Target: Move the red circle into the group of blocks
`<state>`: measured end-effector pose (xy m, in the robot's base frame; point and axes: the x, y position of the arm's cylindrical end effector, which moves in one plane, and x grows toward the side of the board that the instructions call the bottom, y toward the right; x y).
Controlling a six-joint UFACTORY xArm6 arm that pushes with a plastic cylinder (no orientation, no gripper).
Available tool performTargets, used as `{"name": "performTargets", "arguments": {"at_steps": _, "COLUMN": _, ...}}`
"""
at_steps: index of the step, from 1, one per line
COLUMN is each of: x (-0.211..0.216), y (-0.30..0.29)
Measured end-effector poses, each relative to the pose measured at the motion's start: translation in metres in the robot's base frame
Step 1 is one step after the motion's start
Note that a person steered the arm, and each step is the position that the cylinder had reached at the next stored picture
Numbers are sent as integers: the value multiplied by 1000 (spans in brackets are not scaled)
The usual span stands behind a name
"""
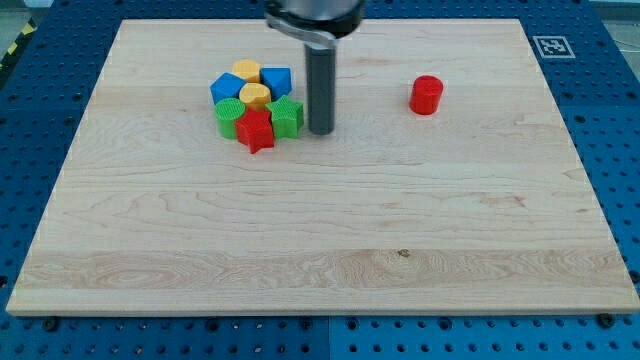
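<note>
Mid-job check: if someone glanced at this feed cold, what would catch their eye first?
Probably the tight cluster of blocks at the view's upper left: a red star, green star, blue cube and yellow pieces packed together. My tip stands just to the view's right of that cluster, beside the green star. The red circle sits alone farther to the view's right, well apart from the group.

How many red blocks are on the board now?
2. The red circle stands alone toward the view's right, apart from the group. The red star sits at the group's bottom edge, left of my tip. The group may hide others.
</note>
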<state>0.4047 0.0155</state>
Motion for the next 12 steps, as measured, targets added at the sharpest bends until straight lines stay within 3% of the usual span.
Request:
{"name": "performTargets", "arguments": {"at_steps": 2, "x": 5, "y": 170}}
{"name": "performTargets", "arguments": {"at_steps": 3, "x": -17, "y": 221}}
{"name": "performTargets", "arguments": {"at_steps": 4, "x": -46, "y": 211}}
{"name": "performTargets", "arguments": {"at_steps": 7, "x": -57, "y": 39}}
{"name": "performTargets", "arguments": {"at_steps": 8, "x": -59, "y": 47}}
{"name": "performTargets", "arguments": {"at_steps": 9, "x": -55, "y": 95}}
{"name": "performTargets", "arguments": {"at_steps": 10, "x": -25, "y": 116}}
{"name": "performTargets", "arguments": {"at_steps": 11, "x": -16, "y": 110}}
{"name": "performTargets", "arguments": {"at_steps": 12, "x": -16, "y": 68}}
